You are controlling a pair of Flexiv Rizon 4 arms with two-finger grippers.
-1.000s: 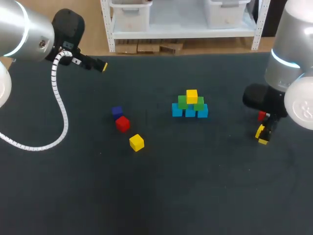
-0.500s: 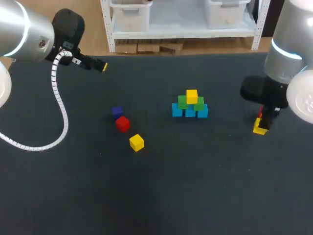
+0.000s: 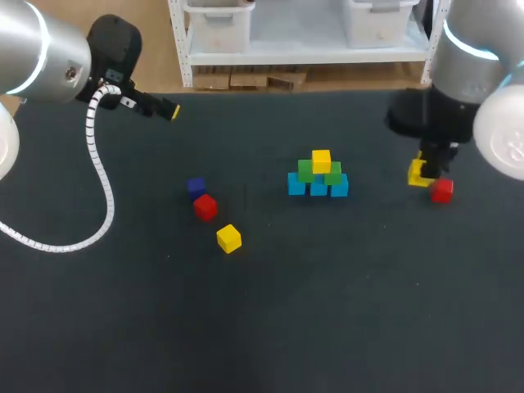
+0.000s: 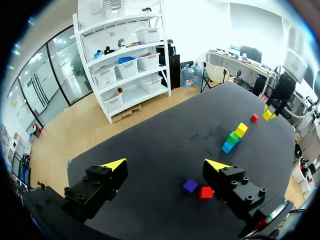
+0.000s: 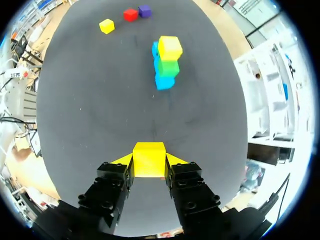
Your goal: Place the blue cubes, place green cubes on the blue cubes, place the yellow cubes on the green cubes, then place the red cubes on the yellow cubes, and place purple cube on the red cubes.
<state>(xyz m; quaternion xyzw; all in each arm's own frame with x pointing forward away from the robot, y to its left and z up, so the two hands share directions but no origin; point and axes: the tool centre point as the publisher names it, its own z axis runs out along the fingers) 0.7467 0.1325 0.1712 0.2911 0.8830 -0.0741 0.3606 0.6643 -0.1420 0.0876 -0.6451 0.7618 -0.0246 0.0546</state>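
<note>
A pyramid stands mid-table: three blue cubes [image 3: 318, 186], two green cubes [image 3: 318, 172] on them and one yellow cube [image 3: 321, 160] on top. My right gripper [image 3: 420, 173] hangs above the table right of the pyramid, shut on a second yellow cube [image 5: 149, 159]. A red cube [image 3: 442, 190] lies on the table just beside it. To the pyramid's left lie a purple cube [image 3: 196, 187], a red cube [image 3: 205, 206] and a yellow cube [image 3: 229, 238]. My left gripper [image 3: 168, 110] is open and empty at the far left, high above the table [image 4: 165, 165].
The dark table [image 3: 327, 311] carries only the cubes. From the right wrist the pyramid [image 5: 165, 62] stands ahead of the held cube, and the three loose cubes [image 5: 131, 14] lie beyond it.
My right gripper closed on the yellow cube, lifted it and carried it back and a little left, past the red cube on the table. The left arm has not moved.
</note>
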